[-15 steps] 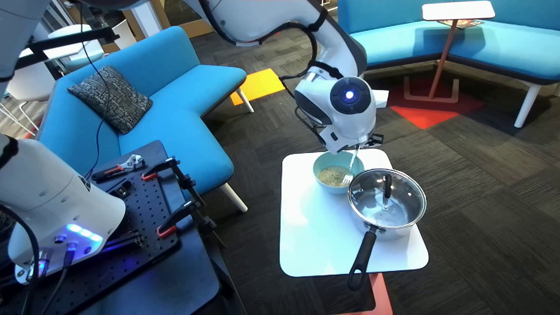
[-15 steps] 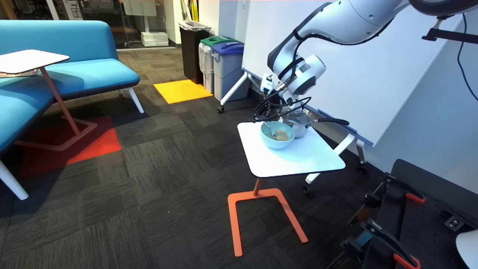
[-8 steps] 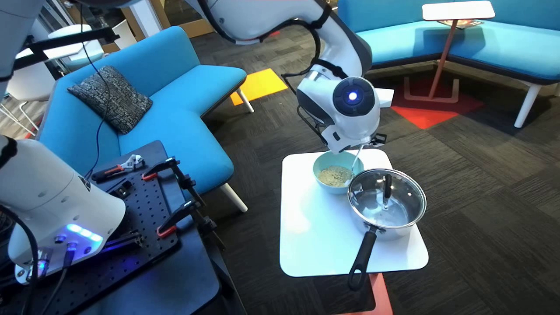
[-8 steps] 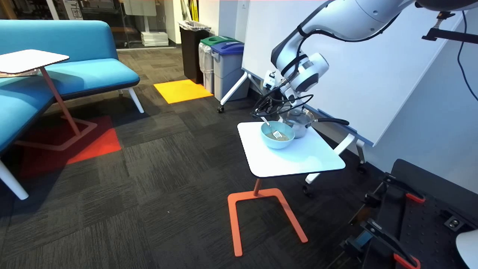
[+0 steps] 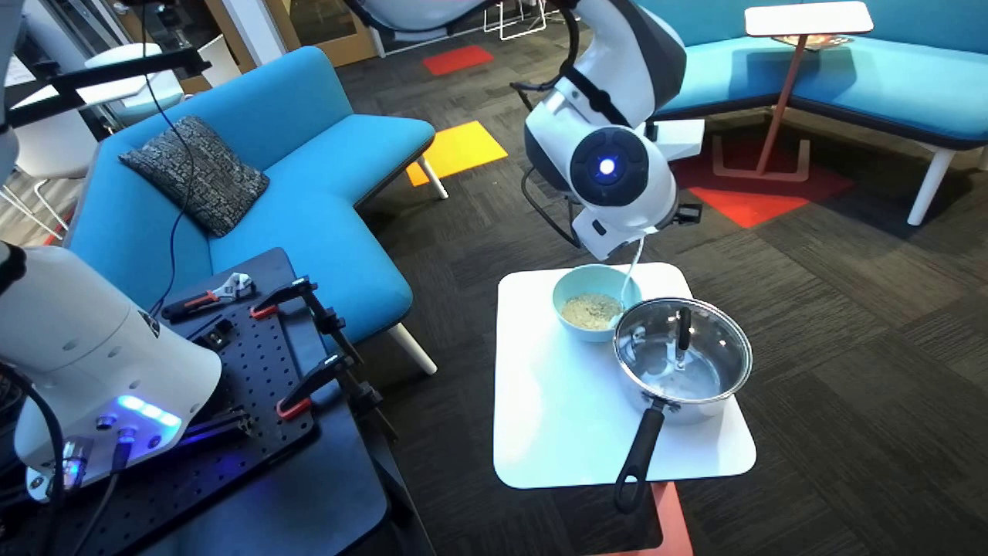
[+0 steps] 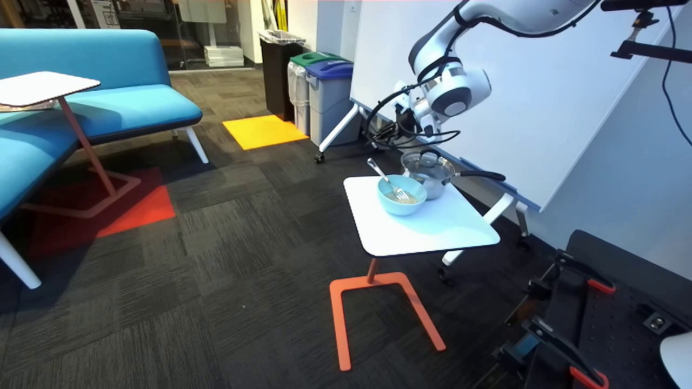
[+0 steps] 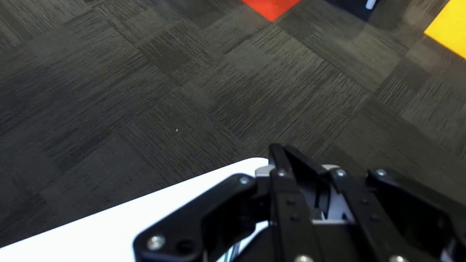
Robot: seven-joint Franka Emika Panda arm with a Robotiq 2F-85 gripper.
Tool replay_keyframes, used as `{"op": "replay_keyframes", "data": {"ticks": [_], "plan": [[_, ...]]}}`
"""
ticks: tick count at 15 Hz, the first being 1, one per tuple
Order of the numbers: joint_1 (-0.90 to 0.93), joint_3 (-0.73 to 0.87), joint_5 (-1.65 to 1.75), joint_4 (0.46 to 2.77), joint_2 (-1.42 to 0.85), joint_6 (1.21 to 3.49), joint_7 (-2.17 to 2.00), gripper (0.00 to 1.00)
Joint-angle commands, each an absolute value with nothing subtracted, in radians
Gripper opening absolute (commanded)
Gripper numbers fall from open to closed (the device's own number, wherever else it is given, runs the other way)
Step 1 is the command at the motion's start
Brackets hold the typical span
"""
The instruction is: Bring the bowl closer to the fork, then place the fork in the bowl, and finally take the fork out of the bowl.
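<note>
The pale teal bowl (image 5: 573,330) stands on the white table (image 5: 556,417) in both exterior views, with grainy stuff inside. The fork (image 6: 381,172) leans in the bowl (image 6: 400,208), tines down inside. Its handle rests over the rim and sticks up and out, its end free in this view. In an exterior view the thin fork (image 5: 632,268) rises to just below the wrist. My gripper (image 7: 284,146) is above and away from the handle; its fingertips meet in the wrist view and nothing shows between them. In the exterior views cables and the wrist mostly hide it.
A steel pan with a glass lid (image 5: 683,351) stands close beside the bowl; whether they touch cannot be told. Its black handle (image 5: 641,452) reaches past the table edge. Loose cables (image 6: 421,141) hang under the wrist. A blue bench (image 5: 332,208) stands beyond the table.
The arm has risen away from the bowl. The fork shifted slightly, then stayed leaning in the bowl; its handle, earlier up at the gripper, now stands free. Bowl and pan have not moved.
</note>
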State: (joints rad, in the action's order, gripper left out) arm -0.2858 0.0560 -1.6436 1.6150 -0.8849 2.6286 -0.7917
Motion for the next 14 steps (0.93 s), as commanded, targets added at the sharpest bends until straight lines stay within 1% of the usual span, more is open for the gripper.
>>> {"op": "replay_keyframes", "data": {"ticks": [1,2,3,4,5,6,10,11,13,14], "plan": [[-0.295,0.056,-1.723,1.715,-0.791,2.578,-0.687,0.01],[-0.292,0.061,-1.724,1.730,-0.781,2.569,-0.680,0.01],[-0.288,0.067,-1.715,1.747,-0.770,2.561,-0.685,0.31],[-0.284,0.073,-1.703,1.762,-0.761,2.554,-0.686,0.32],[-0.279,0.081,-1.679,1.774,-0.755,2.547,-0.703,0.36],[-0.273,0.090,-1.652,1.785,-0.754,2.538,-0.723,0.45],[-0.254,0.115,-1.569,1.800,-0.767,2.526,-0.749,0.74],[-0.248,0.120,-1.556,1.798,-0.775,2.533,-0.755,0.83],[-0.241,0.128,-1.538,1.787,-0.792,2.544,-0.766,0.96],[-0.237,0.131,-1.531,1.778,-0.803,2.550,-0.781,1.00]]}}
